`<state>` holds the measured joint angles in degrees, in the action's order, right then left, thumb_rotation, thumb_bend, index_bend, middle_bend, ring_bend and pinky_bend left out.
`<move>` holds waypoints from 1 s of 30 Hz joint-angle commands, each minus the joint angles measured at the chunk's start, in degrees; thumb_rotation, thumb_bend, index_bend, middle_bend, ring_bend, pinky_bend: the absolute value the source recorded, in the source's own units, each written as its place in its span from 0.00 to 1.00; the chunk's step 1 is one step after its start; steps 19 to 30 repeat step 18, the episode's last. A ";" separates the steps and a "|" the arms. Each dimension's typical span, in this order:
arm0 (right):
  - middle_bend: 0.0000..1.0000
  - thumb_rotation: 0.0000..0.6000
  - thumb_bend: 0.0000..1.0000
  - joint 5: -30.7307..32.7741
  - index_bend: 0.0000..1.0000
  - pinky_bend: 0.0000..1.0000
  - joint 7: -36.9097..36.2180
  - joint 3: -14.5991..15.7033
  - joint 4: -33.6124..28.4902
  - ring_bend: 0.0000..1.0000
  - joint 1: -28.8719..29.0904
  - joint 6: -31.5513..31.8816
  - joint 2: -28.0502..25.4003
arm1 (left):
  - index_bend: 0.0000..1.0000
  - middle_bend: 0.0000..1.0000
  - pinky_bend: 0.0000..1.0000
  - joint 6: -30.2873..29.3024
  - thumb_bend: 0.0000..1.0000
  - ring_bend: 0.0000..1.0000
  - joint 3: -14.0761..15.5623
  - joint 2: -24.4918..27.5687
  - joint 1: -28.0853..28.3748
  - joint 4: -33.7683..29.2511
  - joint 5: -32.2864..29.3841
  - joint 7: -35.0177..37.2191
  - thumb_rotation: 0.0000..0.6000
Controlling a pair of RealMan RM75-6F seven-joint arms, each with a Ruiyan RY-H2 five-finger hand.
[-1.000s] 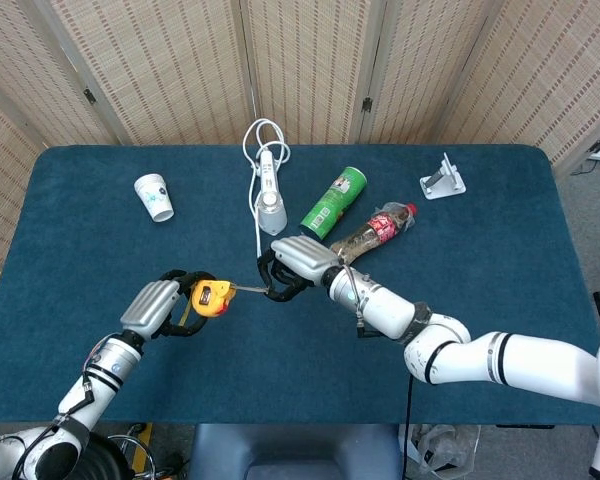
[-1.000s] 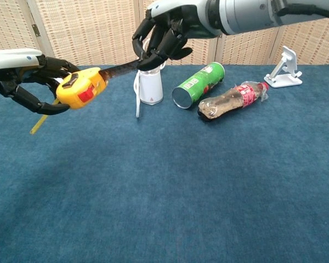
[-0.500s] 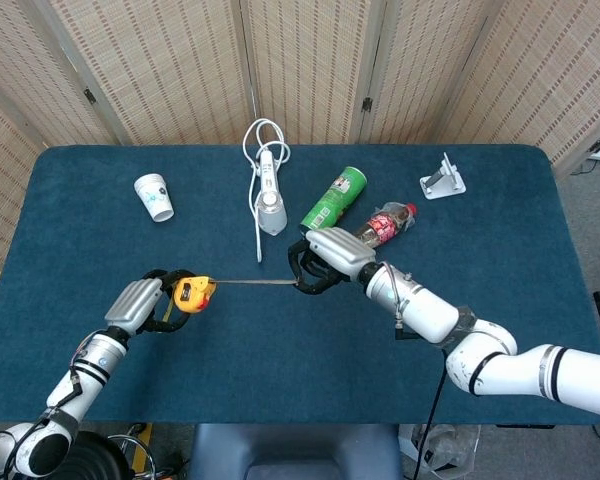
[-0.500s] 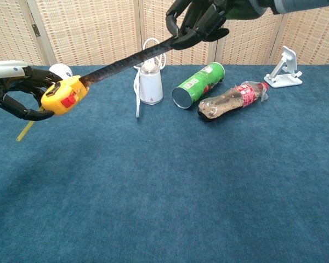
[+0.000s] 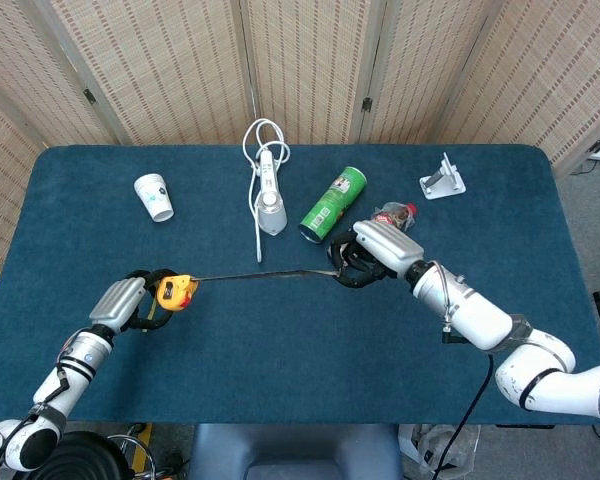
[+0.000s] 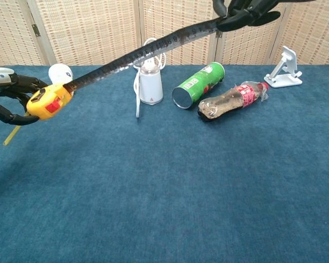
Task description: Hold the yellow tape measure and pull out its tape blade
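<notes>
Head view: left hand (image 5: 120, 301) grips the yellow tape measure (image 5: 175, 292) above the tabletop's (image 5: 280, 380) front-left part. Right hand (image 5: 365, 252) pinches the end of the blade (image 5: 260, 275), which spans between the two hands over the middle. Chest view shows the blade (image 6: 142, 55) rising from the case (image 6: 46, 101) toward the right hand (image 6: 247, 10) at the top edge. Behind lie a green can (image 5: 334, 203), bottle (image 5: 390, 218), cup (image 5: 154, 196), corded device (image 5: 269, 195) and stand (image 5: 442, 178) near the far edge.
</notes>
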<state>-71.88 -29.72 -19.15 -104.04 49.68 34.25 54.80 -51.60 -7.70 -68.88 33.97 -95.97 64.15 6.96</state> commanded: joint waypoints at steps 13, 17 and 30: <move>0.92 1.00 0.44 -8.59 0.71 0.90 -9.42 1.05 -1.67 1.00 -5.07 4.61 -5.77 | 0.62 0.53 0.15 0.36 0.42 0.43 -0.17 -1.02 -0.36 1.20 0.98 0.89 1.00; 0.92 1.00 0.44 -9.51 0.71 0.90 -10.34 1.49 -1.41 1.00 -5.04 4.91 -5.86 | 0.62 0.53 0.15 0.48 0.42 0.43 -0.25 -1.03 -0.41 1.18 0.93 0.91 1.00; 0.92 1.00 0.44 -9.66 0.71 0.90 -10.51 1.57 -1.35 1.00 -5.02 4.99 -5.85 | 0.62 0.53 0.15 0.52 0.42 0.43 -0.27 -1.05 -0.41 1.21 0.89 0.93 1.00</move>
